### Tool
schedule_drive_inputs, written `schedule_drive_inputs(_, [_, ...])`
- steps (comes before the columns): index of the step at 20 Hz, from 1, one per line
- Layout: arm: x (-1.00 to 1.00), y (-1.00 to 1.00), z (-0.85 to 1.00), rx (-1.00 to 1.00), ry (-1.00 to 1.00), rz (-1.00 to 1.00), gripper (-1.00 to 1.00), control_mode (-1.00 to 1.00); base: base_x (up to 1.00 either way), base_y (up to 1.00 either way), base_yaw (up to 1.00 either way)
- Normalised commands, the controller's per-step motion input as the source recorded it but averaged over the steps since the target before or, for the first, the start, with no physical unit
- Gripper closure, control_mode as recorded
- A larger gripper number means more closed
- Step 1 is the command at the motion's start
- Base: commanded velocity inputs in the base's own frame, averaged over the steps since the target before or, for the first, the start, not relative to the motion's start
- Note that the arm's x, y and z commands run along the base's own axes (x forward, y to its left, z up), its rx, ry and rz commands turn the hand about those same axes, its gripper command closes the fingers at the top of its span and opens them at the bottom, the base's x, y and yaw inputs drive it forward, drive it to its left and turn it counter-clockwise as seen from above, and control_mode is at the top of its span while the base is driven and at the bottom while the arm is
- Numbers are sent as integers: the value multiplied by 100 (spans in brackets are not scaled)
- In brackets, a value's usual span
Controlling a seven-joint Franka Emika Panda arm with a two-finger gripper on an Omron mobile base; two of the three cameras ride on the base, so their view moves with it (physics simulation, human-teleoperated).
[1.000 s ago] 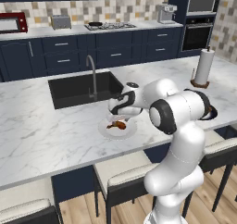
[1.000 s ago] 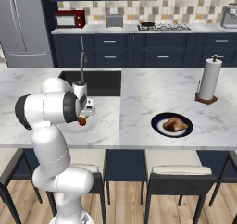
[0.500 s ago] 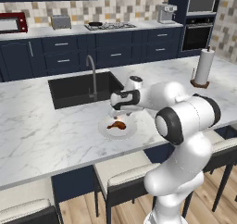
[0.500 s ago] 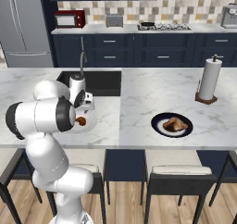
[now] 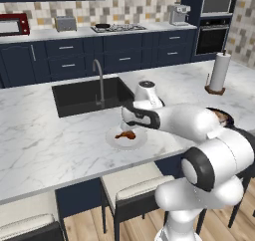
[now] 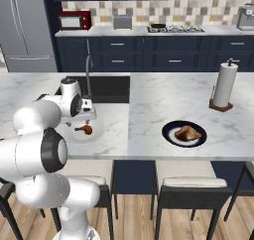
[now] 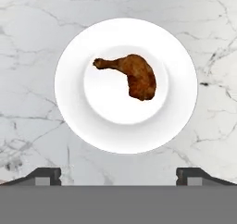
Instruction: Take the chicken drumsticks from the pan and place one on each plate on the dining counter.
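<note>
The dining counter (image 6: pixel 149 105) crosses mid-frame. At its right, the dark plate (image 6: pixel 184 134) holds a larger roast piece (image 6: pixel 187 133); the white plate (image 7: pixel 125 85), upper centre in the hand view, carries a drumstick (image 7: pixel 134 75). Above it the gripper (image 7: pixel 118 176) hangs released, empty. The meat looks light, greasy and soft; best pinched across its thick end.

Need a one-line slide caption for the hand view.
Open gripper above a chicken drumstick lying on the white plate on the marble dining counter.

Plain white plate (image 7: pixel 126 85), glossy reddish-brown drumstick (image 7: pixel 134 76), grey-veined white marble counter (image 7: pixel 28 42)
</note>
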Motion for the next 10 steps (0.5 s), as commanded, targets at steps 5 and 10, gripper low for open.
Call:
schedule_drive_inputs(5, [-94, -31, 7, 0, -1, -2, -100, -100, 0, 0, 0])
schedule_drive_inputs(10, [-100, -37, 4, 0, -19, 0, -100, -100, 0, 0, 0])
